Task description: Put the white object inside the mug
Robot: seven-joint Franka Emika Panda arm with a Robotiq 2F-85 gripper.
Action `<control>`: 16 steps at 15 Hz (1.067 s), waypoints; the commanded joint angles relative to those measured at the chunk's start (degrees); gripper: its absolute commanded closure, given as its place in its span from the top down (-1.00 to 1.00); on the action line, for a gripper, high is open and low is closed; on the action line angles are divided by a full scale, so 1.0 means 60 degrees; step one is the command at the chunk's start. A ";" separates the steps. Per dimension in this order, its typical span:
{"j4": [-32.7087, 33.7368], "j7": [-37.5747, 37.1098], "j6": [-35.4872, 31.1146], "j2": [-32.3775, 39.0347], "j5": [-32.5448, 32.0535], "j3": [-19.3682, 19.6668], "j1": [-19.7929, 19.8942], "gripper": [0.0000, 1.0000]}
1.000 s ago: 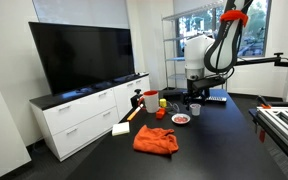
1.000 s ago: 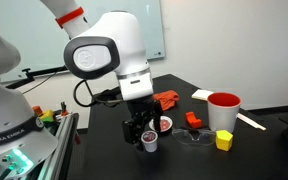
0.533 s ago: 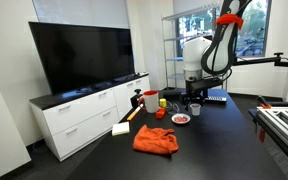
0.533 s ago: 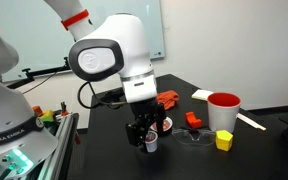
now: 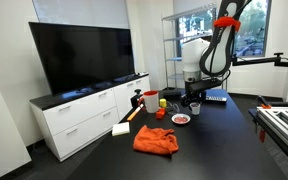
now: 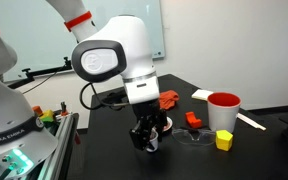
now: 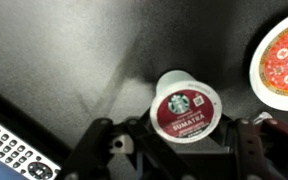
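Observation:
The white object is a small white pod with a dark red printed lid, standing upright on the black table. In the wrist view it fills the gap between my fingers. My gripper is shut on the white object, one finger on each side of its body. In an exterior view the gripper reaches down to the table with the arm above it. The mug is a red cup with a white inside, standing apart from the gripper, and it also shows in the far exterior view, the mug.
A red-and-white shallow bowl lies close beside the pod. A remote control lies at the other side. A yellow block sits in front of the mug. An orange cloth and a flat white-and-yellow block lie on the table.
The gripper has come down a little over the pod and its fingers have shut on it from wide open. The pod has not left the table.

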State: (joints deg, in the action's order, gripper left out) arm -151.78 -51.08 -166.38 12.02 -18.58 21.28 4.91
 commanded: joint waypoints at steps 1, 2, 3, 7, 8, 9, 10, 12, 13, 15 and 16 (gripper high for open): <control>0.0129 0.0079 0.0132 -0.0079 0.0243 0.0276 -0.0336 0.41; 0.0130 0.0103 0.0153 -0.0106 0.0254 0.0278 -0.0356 0.53; 0.0139 0.0111 0.0161 -0.0127 0.0253 0.0282 -0.0373 0.70; 0.0135 0.0144 0.0195 -0.0190 0.0284 0.0264 -0.0435 1.00; 0.0125 0.0151 0.0222 -0.0208 0.0302 0.0246 -0.0451 1.00; 0.0116 0.0148 0.0240 -0.0208 0.0315 0.0230 -0.0472 1.00; 0.0109 0.0130 0.0258 -0.0211 0.0295 0.0235 -0.0506 1.00; 0.0089 0.0103 0.0288 -0.0209 0.0260 0.0235 -0.0561 1.00; 0.0085 0.0091 0.0295 -0.0202 0.0252 0.0233 -0.0581 1.00; 0.0089 0.0072 0.0301 -0.0202 0.0231 0.0241 -0.0618 1.00; 0.0086 0.0074 0.0298 -0.0205 0.0230 0.0241 -0.0626 1.00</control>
State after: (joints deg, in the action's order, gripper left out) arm -151.18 -51.08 -165.54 12.17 -18.41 21.99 2.18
